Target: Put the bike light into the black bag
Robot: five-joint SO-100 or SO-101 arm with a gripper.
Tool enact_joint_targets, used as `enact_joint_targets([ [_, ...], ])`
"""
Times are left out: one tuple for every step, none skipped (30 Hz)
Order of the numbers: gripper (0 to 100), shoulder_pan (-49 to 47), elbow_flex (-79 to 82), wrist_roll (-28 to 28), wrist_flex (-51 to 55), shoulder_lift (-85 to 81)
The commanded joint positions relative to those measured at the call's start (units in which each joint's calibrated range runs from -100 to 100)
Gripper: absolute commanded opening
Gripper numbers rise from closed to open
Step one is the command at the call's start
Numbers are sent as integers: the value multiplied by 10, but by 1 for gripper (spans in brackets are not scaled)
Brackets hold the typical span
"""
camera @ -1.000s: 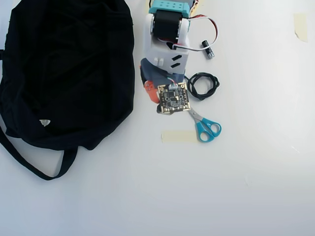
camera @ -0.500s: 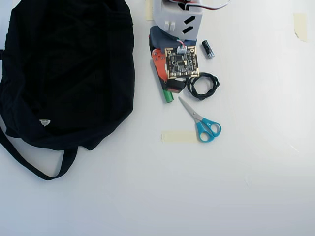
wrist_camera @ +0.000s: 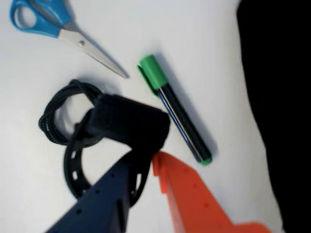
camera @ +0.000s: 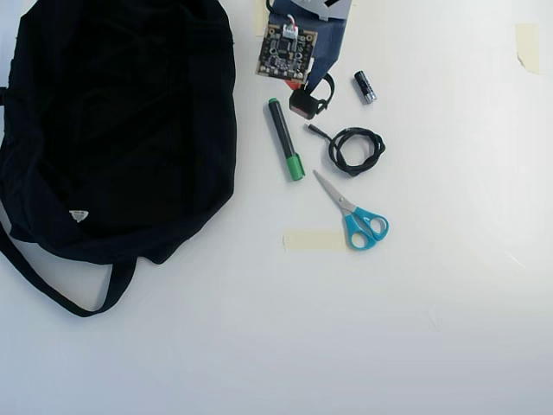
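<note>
Bike light point(wrist_camera: 129, 125), blocky, seemingly tool-gripped point(wrist_camera: 153, 155).

- In the overhead view the black bag point(camera: 121, 130) lies left of the marker point(camera: 284, 138).
- The bike light point(camera: 304, 103) sits just above-right of the marker.
- The cable point(camera: 356, 150) lies right of the marker, scissors point(camera: 354, 212) below it.
</note>
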Motion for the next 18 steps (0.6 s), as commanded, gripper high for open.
enact_joint_targets([
  [2,37,44,-10,9,-78],
  [2,54,57,-16,9,-97],
  [2,75,68,-22,9,-113],
  [2,96,78,-24,9,-129],
  [2,114,85,-24,9,-142],
  [2,132,87,-26,8,-155],
  [2,151,82,-28,8,-163],
  [2,172,80,-29,8,-168],
  [2,199,80,-29,8,-167],
  [2,225,80,-29,7,-160],
  [2,252,81,-30,5,-157],
  [2,281,89,-33,-9,-155],
  [2,318,94,-43,-19,-150],
  [2,356,101,-48,-30,-144],
  [2,390,110,-50,-47,-137],
  [2,418,121,-49,-69,-131],
  [2,439,131,-49,-95,-126],
  [2,457,142,-48,-125,-123],
])
